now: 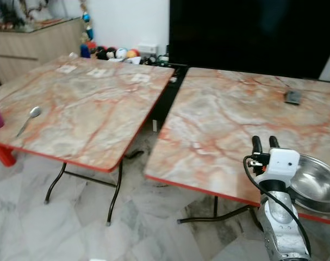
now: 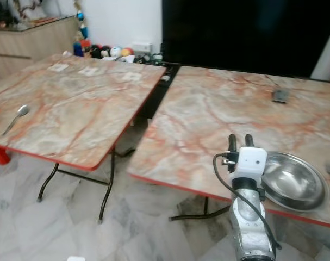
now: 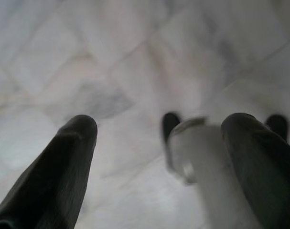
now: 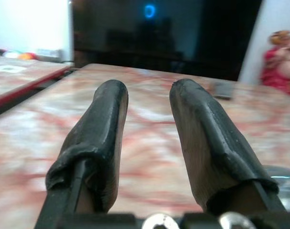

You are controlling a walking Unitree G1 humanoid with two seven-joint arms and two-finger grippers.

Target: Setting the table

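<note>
While the right pincer (image 1: 265,142) hovers with its fingers slightly parted and empty over the near edge of the right counter (image 1: 224,119), a steel bowl (image 1: 315,184) sits just beside it at that edge. On the left counter (image 1: 83,103), a spoon (image 1: 29,119) lies near the middle of its near edge. Pointing at the marble floor (image 3: 135,62), the left pincer (image 3: 159,129) is wide open and empty.

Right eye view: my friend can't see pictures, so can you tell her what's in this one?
The robot's right gripper is raised, empty, over the near edge of a marble-patterned table, beside a shiny metal bowl. A second matching table on the left holds a spoon, with a gap of pale tiled floor between them.
</note>
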